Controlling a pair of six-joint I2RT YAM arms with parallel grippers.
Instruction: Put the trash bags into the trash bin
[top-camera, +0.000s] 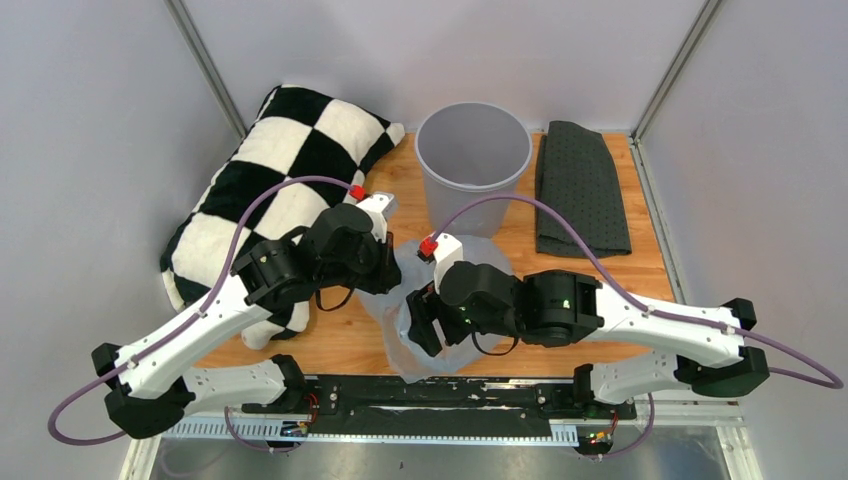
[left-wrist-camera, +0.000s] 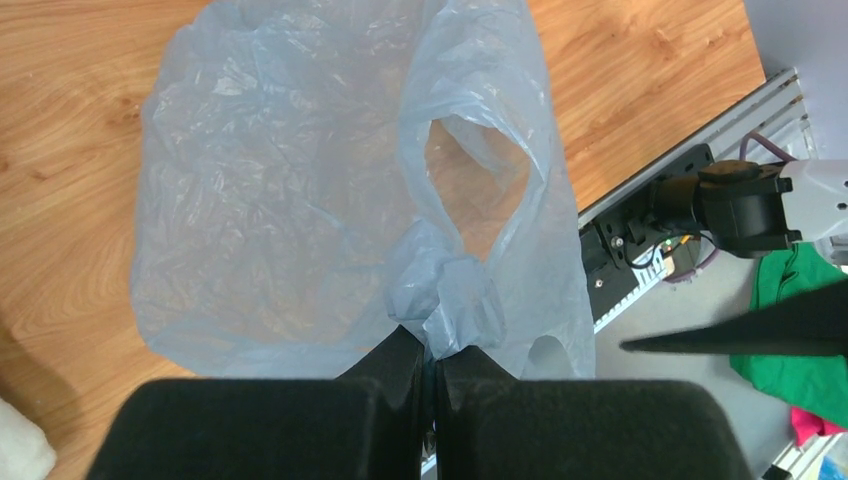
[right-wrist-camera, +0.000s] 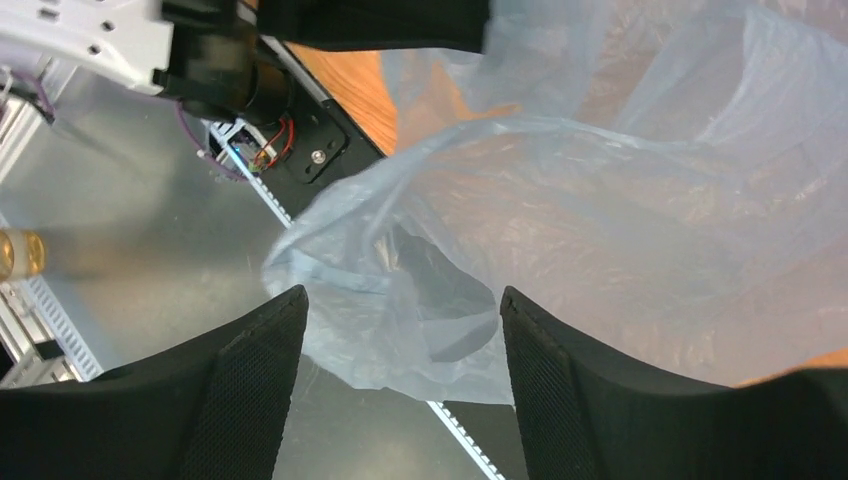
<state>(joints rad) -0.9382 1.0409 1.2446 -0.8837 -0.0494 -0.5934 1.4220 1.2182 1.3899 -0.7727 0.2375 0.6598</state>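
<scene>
Judging progress, treat the task as barely begun. The trash bag (top-camera: 395, 315) hangs from your left gripper above the wooden table (top-camera: 335, 345), at 6 o'clock from the trash bin (top-camera: 465, 195), and no part of it is inside the bin. Your left gripper (left-wrist-camera: 432, 350) is clamped on a bunched part of the bag. Your right gripper (right-wrist-camera: 400, 310) stands spread, jaws either side of a loose fold, gripping nothing. Carrying toward 12 o'clock and dropping are left to do.

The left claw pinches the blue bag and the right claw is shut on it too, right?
No. The left gripper pinches the trash bag, but the right gripper is open, straddling the bag's edge, as the right wrist view shows.
</scene>
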